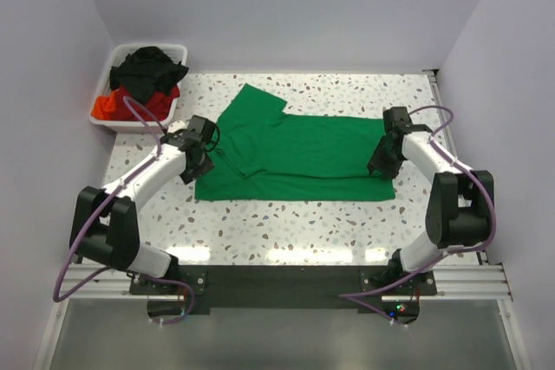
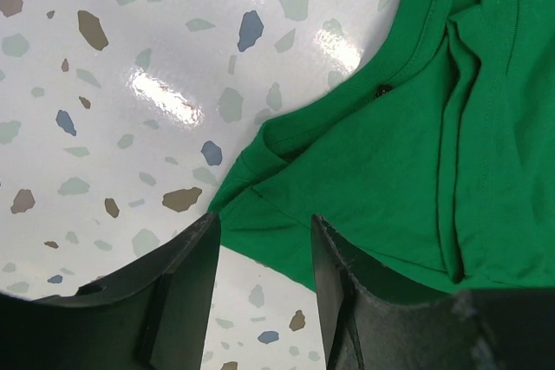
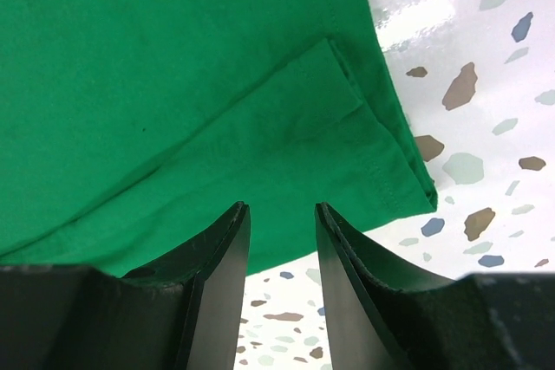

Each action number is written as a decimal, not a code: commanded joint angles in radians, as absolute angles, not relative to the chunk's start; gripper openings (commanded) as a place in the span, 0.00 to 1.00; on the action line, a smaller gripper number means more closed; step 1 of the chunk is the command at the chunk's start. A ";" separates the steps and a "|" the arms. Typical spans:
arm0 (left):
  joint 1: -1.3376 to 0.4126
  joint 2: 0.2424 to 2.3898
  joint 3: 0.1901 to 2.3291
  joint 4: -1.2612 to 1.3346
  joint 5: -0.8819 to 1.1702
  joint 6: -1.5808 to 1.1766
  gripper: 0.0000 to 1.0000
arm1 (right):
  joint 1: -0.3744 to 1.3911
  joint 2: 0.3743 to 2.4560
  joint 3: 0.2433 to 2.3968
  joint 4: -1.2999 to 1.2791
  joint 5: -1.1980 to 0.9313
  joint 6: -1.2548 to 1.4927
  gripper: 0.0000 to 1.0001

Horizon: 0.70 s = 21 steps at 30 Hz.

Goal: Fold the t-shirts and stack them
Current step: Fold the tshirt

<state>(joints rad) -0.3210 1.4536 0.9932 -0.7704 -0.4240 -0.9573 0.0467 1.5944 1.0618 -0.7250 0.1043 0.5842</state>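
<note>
Landmark: spread shirt (image 1: 299, 158), flat on tabletop (image 1: 286, 223), mid-field, long axis running left to right.
- One sleeve juts from its back-left part, pointing away from the arms.
- Bin (image 1: 102, 115): on tabletop, behind and left of the shirt, apart from it, in the far-left corner.
- Heap of shirts (image 1: 149, 71): in the bin, rising above its rim.
- Left claw (image 1: 201, 152): at the shirt's left edge, by the neckline. A cloth corner lies between its fingers (image 2: 195, 275).
- Right claw (image 1: 381, 166): at the shirt's right edge, over the near-right corner. The hem lies between and ahead of its fingers (image 3: 221, 275).
- Arm bases (image 1: 165, 282): before the shirt, at the tabletop's near edge, one on each side.
</note>
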 commanded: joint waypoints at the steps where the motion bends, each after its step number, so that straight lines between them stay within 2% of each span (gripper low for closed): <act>1: -0.311 1.471 1.034 -0.739 -0.411 -0.940 0.51 | 0.060 1.601 1.077 -0.724 0.095 0.568 0.40; 21: -0.311 1.514 1.052 -0.727 -0.408 -0.936 0.51 | 0.100 1.738 1.104 -0.664 0.117 0.595 0.39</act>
